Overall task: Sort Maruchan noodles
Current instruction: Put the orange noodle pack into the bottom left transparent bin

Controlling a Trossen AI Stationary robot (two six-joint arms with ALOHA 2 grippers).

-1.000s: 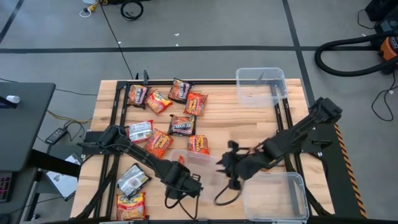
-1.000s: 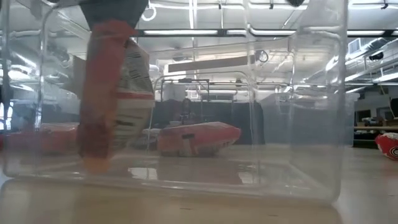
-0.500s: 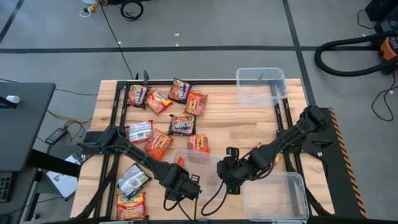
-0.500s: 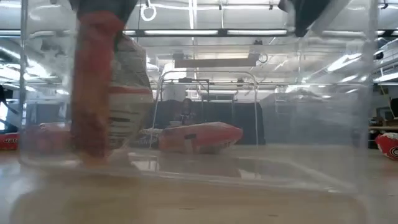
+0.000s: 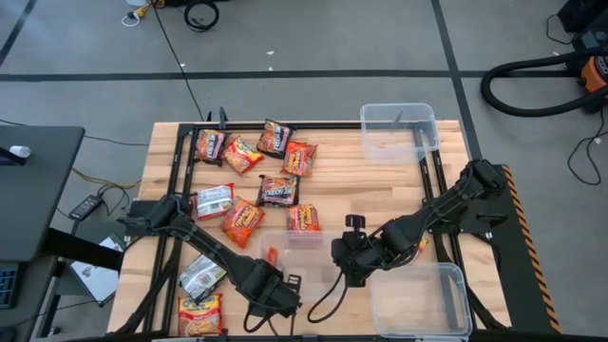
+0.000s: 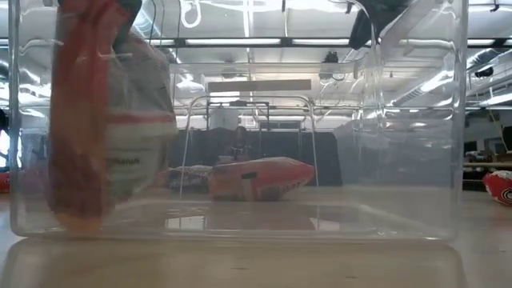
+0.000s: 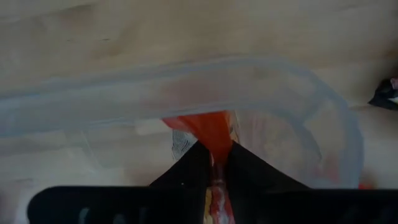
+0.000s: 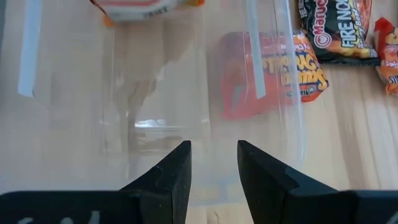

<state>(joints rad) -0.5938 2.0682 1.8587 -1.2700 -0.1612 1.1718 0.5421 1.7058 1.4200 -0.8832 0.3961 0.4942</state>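
Observation:
A clear bin (image 5: 304,236) stands near the table's front middle. Inside it an orange-red Maruchan packet (image 6: 96,136) with a white back hangs upright by the bin's left wall. My left gripper (image 7: 214,163) is above it, shut on its top. Whether the packet's lower end (image 6: 74,224) meets the bin floor, I cannot tell. My right gripper (image 8: 213,165) stands above the bin's right rim (image 6: 376,20), part open. Several more packets (image 5: 278,190) lie flat on the wood at the far left. My left gripper pinches the packet's top edge (image 7: 213,144) between its two fingers, coming from above and pointing down. The packet hangs upright below the fingers, inside the bin. My right gripper has nothing between its fingers, slanting down from the table's right. The bin rests flat on the table.
Two more clear bins stand on the right, one at the far edge (image 5: 399,128) and one at the near edge (image 5: 418,299). Loose packets lie near my left arm (image 5: 202,274) and at the near left corner (image 5: 199,313). A black frame (image 5: 185,161) rims the table.
The bin has stayed level on the table as my right gripper tipped further downward. My left gripper has drifted toward the table's near left with the packet, which still hangs upright and is now closer to the bin's left wall.

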